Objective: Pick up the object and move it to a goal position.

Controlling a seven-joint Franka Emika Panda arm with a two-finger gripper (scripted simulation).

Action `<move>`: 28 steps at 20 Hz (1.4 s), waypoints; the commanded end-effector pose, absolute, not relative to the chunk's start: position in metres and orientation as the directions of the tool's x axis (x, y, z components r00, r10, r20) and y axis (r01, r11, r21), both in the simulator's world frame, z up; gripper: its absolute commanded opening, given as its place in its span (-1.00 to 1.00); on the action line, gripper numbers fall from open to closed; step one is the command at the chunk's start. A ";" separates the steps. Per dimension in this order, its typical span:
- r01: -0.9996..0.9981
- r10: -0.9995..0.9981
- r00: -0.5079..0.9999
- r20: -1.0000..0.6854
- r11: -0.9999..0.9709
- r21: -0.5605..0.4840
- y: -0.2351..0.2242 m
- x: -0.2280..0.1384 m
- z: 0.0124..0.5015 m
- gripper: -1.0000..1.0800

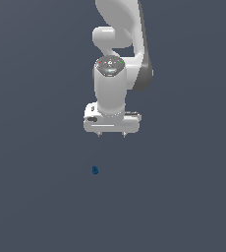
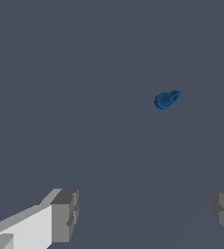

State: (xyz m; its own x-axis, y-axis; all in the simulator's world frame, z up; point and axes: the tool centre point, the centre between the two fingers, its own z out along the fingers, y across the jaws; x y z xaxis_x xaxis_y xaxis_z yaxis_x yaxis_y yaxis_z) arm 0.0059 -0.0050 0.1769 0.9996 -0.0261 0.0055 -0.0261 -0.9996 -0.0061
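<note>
The object [image 1: 95, 170] is a tiny dark blue roundish lump lying on the flat grey floor. In the wrist view the object [image 2: 166, 99] looks like a small blue blob with a short stub on one side. My white gripper [image 1: 111, 134] hangs well above it and a little toward the exterior view's right, pointing straight down. Its fingers [image 2: 65, 216] stand wide apart, so the gripper [image 2: 145, 211] is open with nothing between them. The object lies clear of the fingers, untouched.
The white arm [image 1: 120, 44] rises out of the exterior view's top edge. A plain dark grey floor [image 1: 36, 197] fills both views, with no other objects showing.
</note>
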 end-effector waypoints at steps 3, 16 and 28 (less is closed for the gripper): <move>-0.023 -0.023 1.000 0.009 -1.000 -0.004 -0.005 0.007 0.178 0.92; 0.016 0.016 0.999 0.037 -1.000 0.022 -0.006 0.014 0.191 0.92; 0.177 0.178 0.984 0.026 -0.984 0.032 -0.013 0.027 0.180 0.92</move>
